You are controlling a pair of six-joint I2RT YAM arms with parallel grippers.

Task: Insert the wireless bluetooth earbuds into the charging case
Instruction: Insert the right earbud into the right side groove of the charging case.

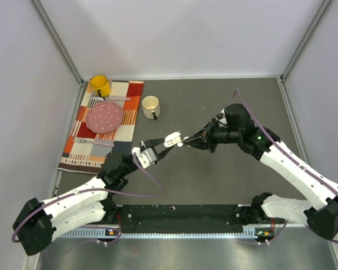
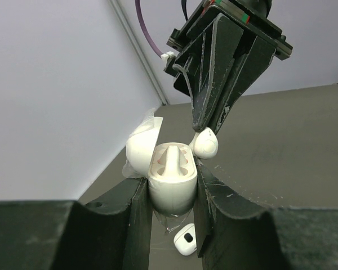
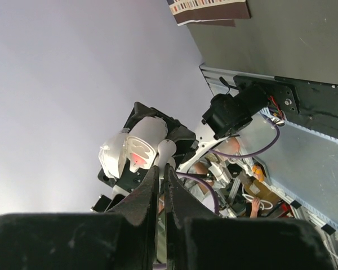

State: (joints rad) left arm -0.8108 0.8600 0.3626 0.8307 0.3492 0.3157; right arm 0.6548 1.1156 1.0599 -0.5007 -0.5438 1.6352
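Clenched in right gripper (image 2: 206, 126): tiny glossy white plastic earbud (image 2: 206, 144), frame centre, just at right rim of open glossy white pebble-shaped charging case (image 2: 170, 169). Clamped in left gripper (image 2: 170, 194): that case, lower centre. Below, on dark grey table (image 2: 293, 146): second white earbud (image 2: 185, 239).

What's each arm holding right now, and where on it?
Left gripper clamps the open case by its lower body. Right gripper pinches an earbud by its stem.

White charging case (image 2: 172, 188), yellow mug (image 1: 99, 85), pink plate (image 1: 105, 116) (white-dotted), cloth (image 1: 133, 91) blocked orange, red and white.
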